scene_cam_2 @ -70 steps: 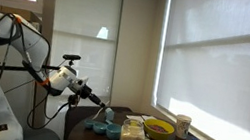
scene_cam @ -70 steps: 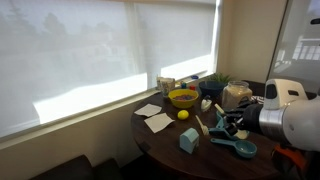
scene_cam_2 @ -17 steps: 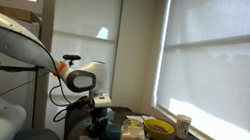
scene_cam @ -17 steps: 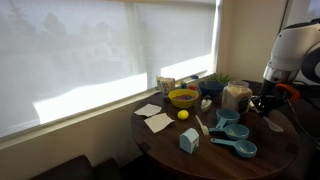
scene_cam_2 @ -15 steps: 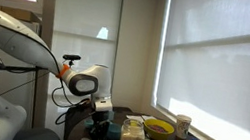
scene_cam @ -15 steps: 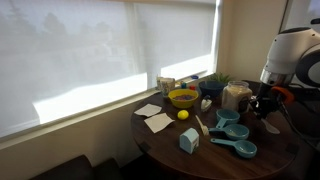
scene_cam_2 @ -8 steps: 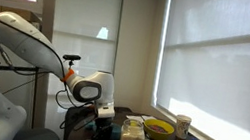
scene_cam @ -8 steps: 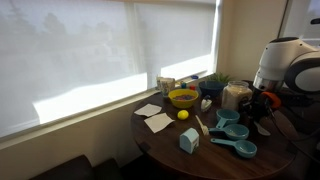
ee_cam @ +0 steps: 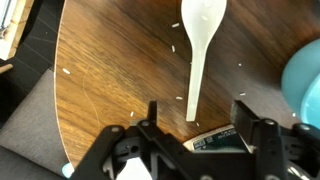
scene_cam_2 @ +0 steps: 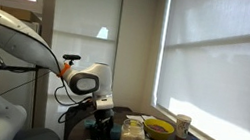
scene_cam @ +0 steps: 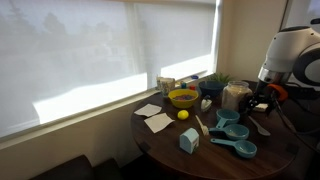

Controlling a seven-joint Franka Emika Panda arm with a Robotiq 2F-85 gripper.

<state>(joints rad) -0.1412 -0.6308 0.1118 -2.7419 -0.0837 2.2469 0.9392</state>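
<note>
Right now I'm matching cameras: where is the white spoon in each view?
Wrist view: spoon top centre, handle toward the gripper.
Exterior view: pale streak right of the teal cups.
Exterior view: pale streak near the jar.
Landmark: teal cups, at the wrist view's right edge.

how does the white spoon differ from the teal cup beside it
The spoon is white; the cup is teal. The spoon is long and slim; the cup is round and wide. The spoon's handle ends between the open fingers; the cup sits off to one side, mostly cut off by the edge of the wrist view. Both rest on the wooden table amid scattered grains.
</note>
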